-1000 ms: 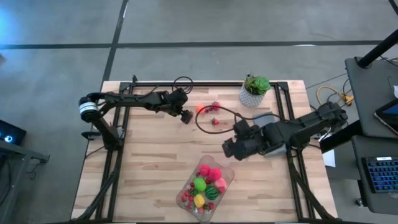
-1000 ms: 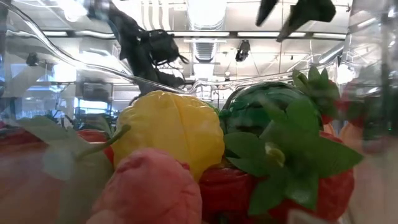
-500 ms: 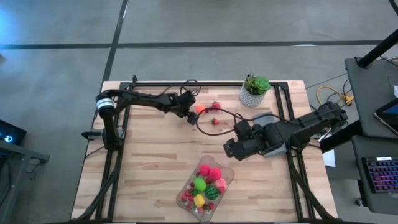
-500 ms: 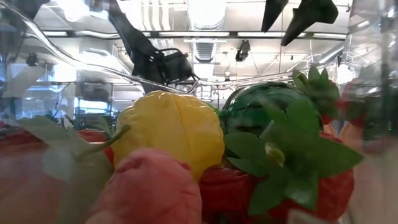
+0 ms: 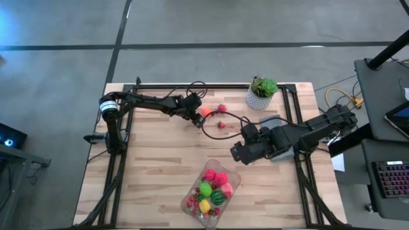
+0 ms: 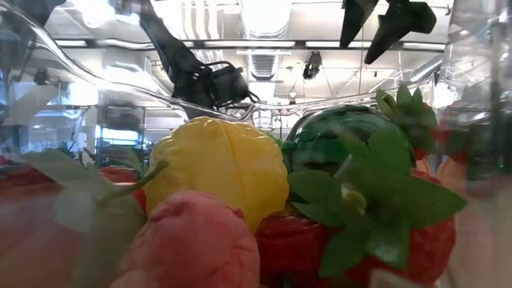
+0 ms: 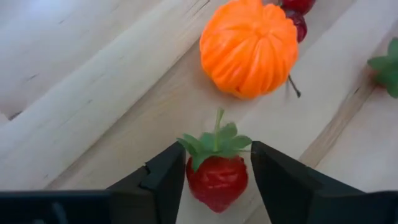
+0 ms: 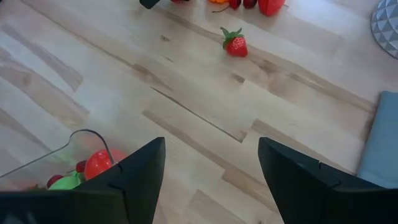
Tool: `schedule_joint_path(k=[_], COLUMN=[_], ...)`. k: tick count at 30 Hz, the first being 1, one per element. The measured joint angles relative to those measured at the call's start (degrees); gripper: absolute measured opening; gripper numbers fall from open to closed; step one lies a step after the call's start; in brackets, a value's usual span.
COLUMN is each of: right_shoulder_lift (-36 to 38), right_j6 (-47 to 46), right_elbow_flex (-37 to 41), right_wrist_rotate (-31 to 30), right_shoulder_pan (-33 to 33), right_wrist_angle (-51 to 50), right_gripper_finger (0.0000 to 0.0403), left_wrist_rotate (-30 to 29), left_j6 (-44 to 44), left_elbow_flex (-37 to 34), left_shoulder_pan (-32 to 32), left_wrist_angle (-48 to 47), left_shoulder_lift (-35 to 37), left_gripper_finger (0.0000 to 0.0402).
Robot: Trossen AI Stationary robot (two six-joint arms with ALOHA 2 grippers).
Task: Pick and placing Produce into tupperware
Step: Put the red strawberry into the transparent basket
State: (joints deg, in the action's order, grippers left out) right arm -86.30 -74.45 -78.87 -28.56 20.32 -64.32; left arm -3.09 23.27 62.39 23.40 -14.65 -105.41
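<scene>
My left gripper is down at the table near its far edge, its fingers on either side of a small red strawberry with green leaves. An orange piece and dark red cherries lie just beyond it. Another strawberry lies on the wood farther right. The clear tupperware stands near the front edge, holding yellow, dark green, pink and red produce. My right gripper hangs open above the table's middle right, holding nothing. My left gripper has the strawberry's red body between its two fingers, one on each side. The fingers slant down at it from the table's left. The strawberry lies on the wood, its leafy top pointing away from the gripper.
A potted plant stands at the far right. A grey slab lies under my right arm. A black cable loop hangs above the wood between the two grippers. Bare wood stretches left of the tupperware.
My left arm has stretched out and its gripper has sunk to the table, shifting a little toward the right edge and the orange piece. My right arm has kept still.
</scene>
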Motion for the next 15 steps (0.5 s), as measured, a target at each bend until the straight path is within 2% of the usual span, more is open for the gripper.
schedule_joint_path(k=[8, 15], right_shoulder_lift=[-0.02, -0.04], right_j6=[-0.05, -0.09], right_elbow_flex=[0.09, 0.16], right_wrist_rotate=[-0.02, 0.0], right_shoulder_pan=[0.0, 0.0], right_wrist_angle=[0.02, 0.02], right_gripper_finger=[0.0249, 0.0249], left_wrist_rotate=[0.01, 3.48], left_j6=[0.01, 0.43], left_elbow_flex=[-0.02, 0.48], left_shoulder_pan=[0.0, -0.39], left_wrist_angle=[-1.26, -4.16], left_shoulder_lift=[0.2, 1.39], left_gripper_finger=[0.013, 0.0125])
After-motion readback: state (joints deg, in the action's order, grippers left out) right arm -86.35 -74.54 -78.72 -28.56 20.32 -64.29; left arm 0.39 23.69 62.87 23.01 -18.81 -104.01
